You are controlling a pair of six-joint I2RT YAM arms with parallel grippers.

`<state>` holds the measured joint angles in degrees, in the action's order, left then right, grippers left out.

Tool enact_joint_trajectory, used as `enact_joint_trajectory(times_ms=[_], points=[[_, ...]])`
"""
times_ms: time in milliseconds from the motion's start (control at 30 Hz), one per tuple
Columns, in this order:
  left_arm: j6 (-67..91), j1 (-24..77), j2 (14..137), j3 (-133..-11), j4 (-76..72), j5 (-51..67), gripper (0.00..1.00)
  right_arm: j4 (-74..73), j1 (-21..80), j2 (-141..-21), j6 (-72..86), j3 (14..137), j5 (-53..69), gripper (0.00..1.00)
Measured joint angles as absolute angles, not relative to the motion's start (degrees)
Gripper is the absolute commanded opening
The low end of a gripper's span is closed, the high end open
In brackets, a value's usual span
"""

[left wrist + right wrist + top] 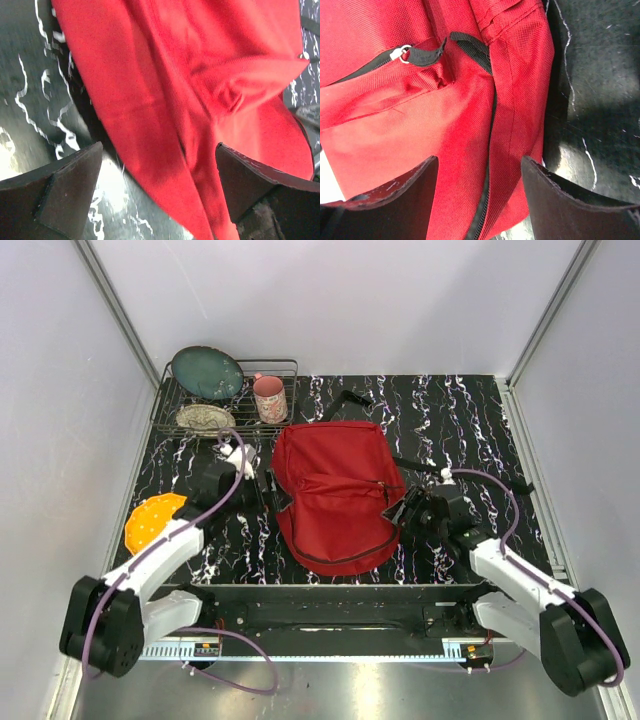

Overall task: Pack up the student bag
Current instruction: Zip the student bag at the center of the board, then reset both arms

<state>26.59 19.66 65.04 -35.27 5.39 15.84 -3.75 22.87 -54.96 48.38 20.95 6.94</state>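
Fingers of the left arm (60,195) stand spread wide and released over the left flank of the student bag (335,495), red cloth passing beneath the gap without being pinched. The right fingers (560,200) are likewise parted and hold nothing, straddling the bag's right side seam and a black zip line (487,165). In the overhead view the bag lies flat at the centre of the frame on the dark marbled surface (470,410), between the two arms.

The creased, sagging woven fabric suggests a soft, floppy and probably light load that would fold and slump rather than lift as one piece. It looks neither fragile nor slippery, since the coarse weave should give the pads purchase. The zips appear closed, so the metal zip pull (402,52) with its black tab, at the upper left of the right wrist view, looks the likeliest place to take hold. A stitched seam or strap would serve for steadying.

No brand, label or legible writing shows on the bag in any view.
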Motion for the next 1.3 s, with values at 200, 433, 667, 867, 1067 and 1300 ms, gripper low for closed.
enact_joint_trajectory(times_ms=[200,433,667,867,1067,1300], points=[[31.35,20.14,58.19,-24.73,1.78,19.4,0.99,1.5,22.83,-64.27,48.45,21.5,11.44,0.73],[36.71,23.68,71.24,-25.08,-9.43,24.05,0.99,5.43,22.7,-68.99,48.38,22.31,16.32,0.72],[38.11,26.68,86.94,-42.22,-6.79,27.92,0.99,5.08,22.61,-68.31,47.27,23.68,19.2,0.73],[35.86,26.92,84.23,-45.5,-2.37,22.65,0.99,-7.38,22.61,-58.04,43.86,28.84,11.22,0.84],[33.95,27.03,66.48,-37.67,4.54,10.94,0.99,-14.59,22.61,-45.28,39.9,33.95,-7.07,0.99],[32.99,27.22,45.5,-34.35,9.47,-5.56,0.99,-16.93,22.61,-44.21,30.79,37.8,-24.53,1.0]])
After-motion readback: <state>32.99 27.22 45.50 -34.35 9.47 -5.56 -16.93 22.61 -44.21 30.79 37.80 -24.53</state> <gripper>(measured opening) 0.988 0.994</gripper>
